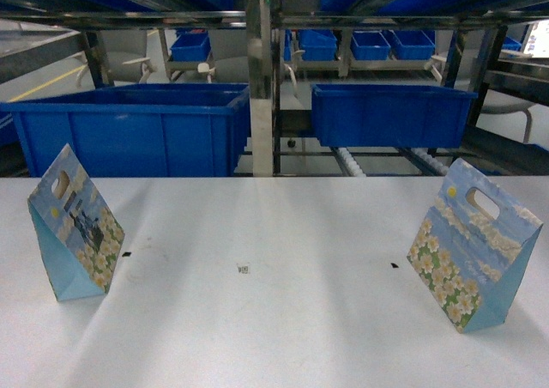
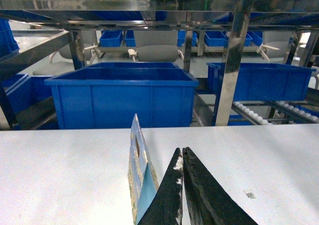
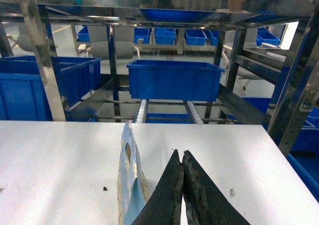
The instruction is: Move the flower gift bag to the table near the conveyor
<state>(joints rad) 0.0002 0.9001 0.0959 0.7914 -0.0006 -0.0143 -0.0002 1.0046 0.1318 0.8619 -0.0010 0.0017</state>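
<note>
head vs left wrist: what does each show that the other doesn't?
Head only: both flower gift bags, the left bag and the right bag, standing apart on the table, with no gripper in frame.
Left wrist only: the left gripper, fingertips pressed together, just right of one bag seen edge-on.
Both: the white table, the large blue bin behind it, and the steel conveyor rack with white rollers.

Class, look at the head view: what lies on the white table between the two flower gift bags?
Only small black marks on bare table between the left gift bag and the right gift bag; the head view shows this.
</note>
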